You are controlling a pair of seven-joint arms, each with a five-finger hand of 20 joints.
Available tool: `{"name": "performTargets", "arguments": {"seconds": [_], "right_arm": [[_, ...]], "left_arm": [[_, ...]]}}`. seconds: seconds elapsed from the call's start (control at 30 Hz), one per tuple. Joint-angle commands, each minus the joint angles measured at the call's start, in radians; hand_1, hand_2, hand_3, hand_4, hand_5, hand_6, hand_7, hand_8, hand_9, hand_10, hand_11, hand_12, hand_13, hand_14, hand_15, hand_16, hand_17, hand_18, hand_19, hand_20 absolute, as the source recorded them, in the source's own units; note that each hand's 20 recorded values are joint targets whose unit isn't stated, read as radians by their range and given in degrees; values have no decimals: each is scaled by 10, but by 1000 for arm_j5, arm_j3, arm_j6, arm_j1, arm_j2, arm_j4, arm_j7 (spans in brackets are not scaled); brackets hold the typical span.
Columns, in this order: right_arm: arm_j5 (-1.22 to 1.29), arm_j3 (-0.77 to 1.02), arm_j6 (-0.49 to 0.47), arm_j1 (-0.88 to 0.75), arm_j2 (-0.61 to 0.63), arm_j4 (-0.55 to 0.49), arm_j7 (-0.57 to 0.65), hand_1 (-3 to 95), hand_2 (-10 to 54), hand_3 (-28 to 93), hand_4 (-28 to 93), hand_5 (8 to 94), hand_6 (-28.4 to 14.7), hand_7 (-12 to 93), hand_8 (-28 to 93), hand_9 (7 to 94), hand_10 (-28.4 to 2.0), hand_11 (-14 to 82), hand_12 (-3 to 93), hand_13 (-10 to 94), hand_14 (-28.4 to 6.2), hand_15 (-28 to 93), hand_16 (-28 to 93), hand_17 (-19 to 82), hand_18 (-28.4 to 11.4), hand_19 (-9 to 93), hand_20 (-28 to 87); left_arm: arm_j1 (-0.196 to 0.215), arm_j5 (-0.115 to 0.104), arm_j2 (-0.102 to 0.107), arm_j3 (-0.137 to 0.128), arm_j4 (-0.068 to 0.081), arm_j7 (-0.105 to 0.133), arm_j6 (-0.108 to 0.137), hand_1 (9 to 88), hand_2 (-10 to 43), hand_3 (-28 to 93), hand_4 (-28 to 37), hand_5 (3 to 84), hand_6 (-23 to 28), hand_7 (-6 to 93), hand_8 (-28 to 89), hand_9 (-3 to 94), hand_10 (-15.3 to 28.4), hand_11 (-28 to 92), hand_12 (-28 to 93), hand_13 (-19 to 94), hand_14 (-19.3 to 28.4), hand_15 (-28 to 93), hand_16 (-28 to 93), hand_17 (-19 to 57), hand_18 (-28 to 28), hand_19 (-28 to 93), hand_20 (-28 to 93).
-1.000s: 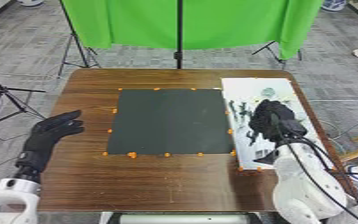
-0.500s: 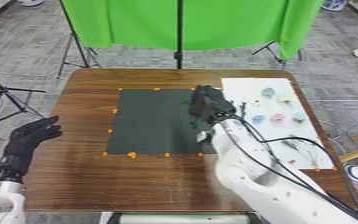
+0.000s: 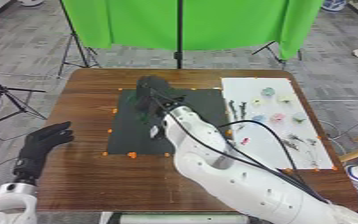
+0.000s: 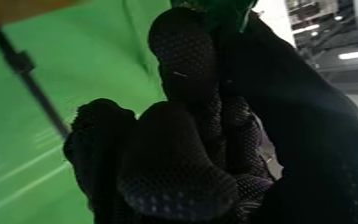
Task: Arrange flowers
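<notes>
A green cloth [image 3: 193, 25] hangs behind, seemingly above grey flooring [image 3: 33, 55].

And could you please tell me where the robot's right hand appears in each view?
Head view: the right hand is over the far left part of the dark mat.
Right wrist view: it is close up in the foreground, fingers up, pinching green leaves.
Shared landmark: the green cloth beyond the hand.

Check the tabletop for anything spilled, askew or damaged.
Nothing stands out: the dark mat looks flat, the white sheet beside it too, and the flowers lie spread on the sheet, with no visible spill or damage.
</notes>
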Motion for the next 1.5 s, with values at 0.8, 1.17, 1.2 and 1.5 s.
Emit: {"name": "performTargets", "arguments": {"seconds": [0.8, 1.17, 1.2, 1.5], "right_arm": [[129, 23, 164, -117, -115, 177, -36, 591, -95, 544, -24, 821, -49, 330, 181, 911, -136, 400, 261, 937, 9, 652, 222, 707, -115, 932, 583], [157, 26, 166, -117, -118, 190, -38, 561, -95, 527, -34, 821, -44, 310, 173, 922, -131, 345, 247, 937, -1, 621, 211, 707, -109, 932, 512], [156, 26, 164, -117, -118, 190, -37, 562, -95, 525, -37, 822, -45, 308, 173, 922, -132, 344, 247, 937, 0, 619, 211, 707, -109, 932, 508], [153, 30, 157, -118, -122, 201, -38, 546, -95, 521, -34, 822, -46, 297, 171, 920, -135, 334, 246, 937, -1, 614, 211, 705, -107, 932, 489]], "left_arm": [[-53, 22, -40, 89, 27, 2, -24, 331, 22, 681, -185, 486, 52, 149, -66, 478, 144, 232, 127, 407, 195, 293, -10, 101, 147, 226, 268], [-68, 24, -39, 99, 32, 5, -28, 332, 42, 654, -184, 478, 51, 146, -69, 478, 142, 228, 126, 410, 195, 292, -6, 99, 148, 229, 270], [-69, 25, -39, 99, 32, 5, -29, 332, 37, 659, -182, 479, 51, 147, -69, 477, 142, 229, 126, 410, 195, 291, -6, 99, 148, 229, 270], [-65, 26, -42, 99, 30, 6, -26, 332, 38, 661, -186, 482, 53, 144, -68, 476, 143, 228, 126, 408, 196, 290, -5, 99, 148, 229, 269]]}}
